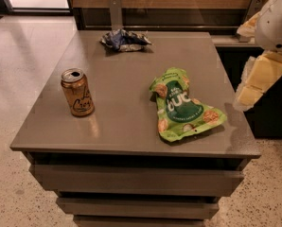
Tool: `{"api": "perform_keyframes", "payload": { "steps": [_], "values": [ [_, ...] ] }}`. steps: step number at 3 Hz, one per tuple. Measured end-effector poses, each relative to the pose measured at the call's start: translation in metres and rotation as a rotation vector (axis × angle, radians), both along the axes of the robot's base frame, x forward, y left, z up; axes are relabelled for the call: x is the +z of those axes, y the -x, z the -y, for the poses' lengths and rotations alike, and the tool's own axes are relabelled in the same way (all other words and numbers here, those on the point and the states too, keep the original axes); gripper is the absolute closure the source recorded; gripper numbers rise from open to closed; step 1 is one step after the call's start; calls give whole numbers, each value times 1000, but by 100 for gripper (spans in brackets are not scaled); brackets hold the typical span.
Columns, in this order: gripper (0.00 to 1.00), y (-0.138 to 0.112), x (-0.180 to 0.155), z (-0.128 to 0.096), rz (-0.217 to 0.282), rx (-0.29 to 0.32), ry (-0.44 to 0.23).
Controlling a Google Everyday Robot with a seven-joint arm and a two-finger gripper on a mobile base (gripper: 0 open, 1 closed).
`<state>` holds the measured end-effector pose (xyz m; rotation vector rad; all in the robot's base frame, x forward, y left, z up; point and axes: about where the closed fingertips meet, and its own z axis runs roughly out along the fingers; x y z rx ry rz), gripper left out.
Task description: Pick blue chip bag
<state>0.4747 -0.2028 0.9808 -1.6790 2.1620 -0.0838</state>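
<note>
The blue chip bag (125, 40) is a small crumpled dark blue foil bag with silvery patches. It lies at the far edge of the grey table (117, 126), left of its middle. My gripper (257, 79), white with yellowish parts, hangs in the air off the table's right edge. It is level with the green snack bag (182, 107) and far from the blue bag, and it holds nothing that I can see.
A bronze drink can (77, 92) stands upright near the table's front left. The green bag lies flat at the right front. A wooden wall with metal brackets (115, 11) runs behind the table. Shiny floor lies to the left.
</note>
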Motion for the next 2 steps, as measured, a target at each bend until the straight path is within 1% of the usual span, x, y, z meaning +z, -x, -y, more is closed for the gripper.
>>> {"api": "perform_keyframes", "payload": {
  "steps": [1, 2],
  "values": [
    [0, -41, -7, -14, 44, -5, -60],
    [0, -41, -7, -14, 44, -5, -60]
  ]
}}
